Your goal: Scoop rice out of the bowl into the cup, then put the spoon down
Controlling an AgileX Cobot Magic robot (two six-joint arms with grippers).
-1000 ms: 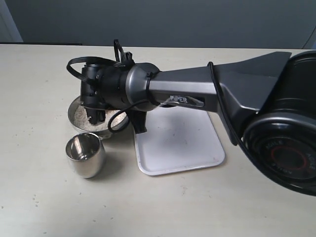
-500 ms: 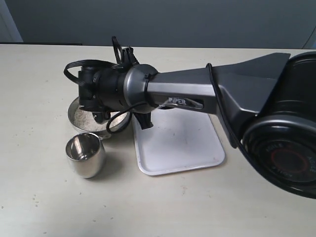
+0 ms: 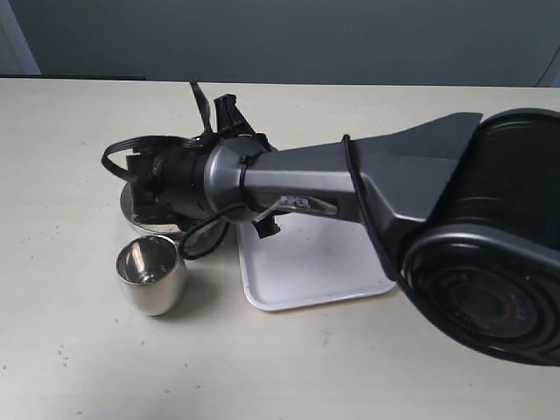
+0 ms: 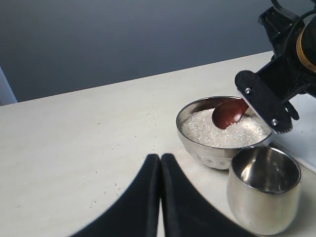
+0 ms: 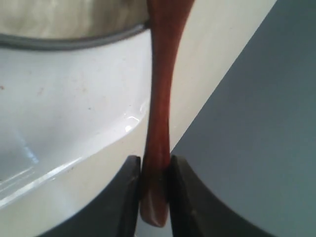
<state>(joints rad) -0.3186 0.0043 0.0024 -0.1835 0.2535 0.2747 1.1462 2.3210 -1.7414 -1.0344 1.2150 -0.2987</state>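
The steel bowl [image 4: 197, 148] holds white rice [image 4: 207, 132]. The dark reddish-brown spoon's [image 4: 229, 112] oval end rests in the rice, on the side of the bowl towards my right arm. My right gripper [image 5: 156, 170] is shut on the tip of the slim spoon handle [image 5: 161, 94]. In the exterior view the right arm's wrist [image 3: 188, 179] covers most of the bowl [image 3: 131, 213]. The empty steel cup [image 3: 153, 273] stands upright just in front of the bowl, also seen as the cup [image 4: 264, 192] in the left wrist view. My left gripper [image 4: 160, 159] is shut on nothing, above bare table beside the bowl.
A white tray [image 3: 324, 262] lies to the right of the bowl and cup, partly under the right arm. The tray's rim [image 5: 74, 163] shows beneath the spoon handle. The right arm's big base [image 3: 490, 254] fills the right foreground.
The right arm's wrist has dropped and shifted left over the bowl, hiding the rice in the exterior view. The cup and the tray have not moved.
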